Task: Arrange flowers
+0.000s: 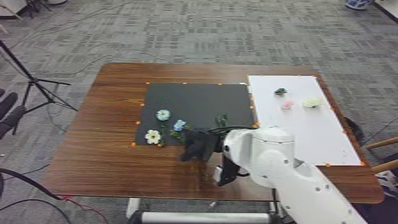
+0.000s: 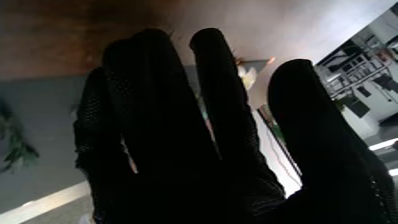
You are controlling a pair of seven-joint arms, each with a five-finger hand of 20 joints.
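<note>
On the black mat [image 1: 200,97], a pale blue-green flower [image 1: 163,115], a white flower [image 1: 153,136] and a blue flower [image 1: 179,125] lie near its left and front part. Just right of them, my right hand [image 1: 197,144] is low over the mat's front edge. A dark green leafy piece [image 1: 221,120] lies beyond the wrist. In the right wrist view my right hand [image 2: 169,120] has straight fingers and a thumb held apart, with nothing grasped. Behind the fingers a pale flower [image 2: 248,76] is partly hidden, and green leaves [image 2: 16,142] lie on the mat.
A white board [image 1: 311,132] on the table's right side holds a dark green piece [image 1: 281,92], a pink flower [image 1: 287,105] and a cream flower [image 1: 311,102]. Orange markers run along both sheets' edges. A black tripod [image 1: 32,78] stands left of the brown table [image 1: 98,150].
</note>
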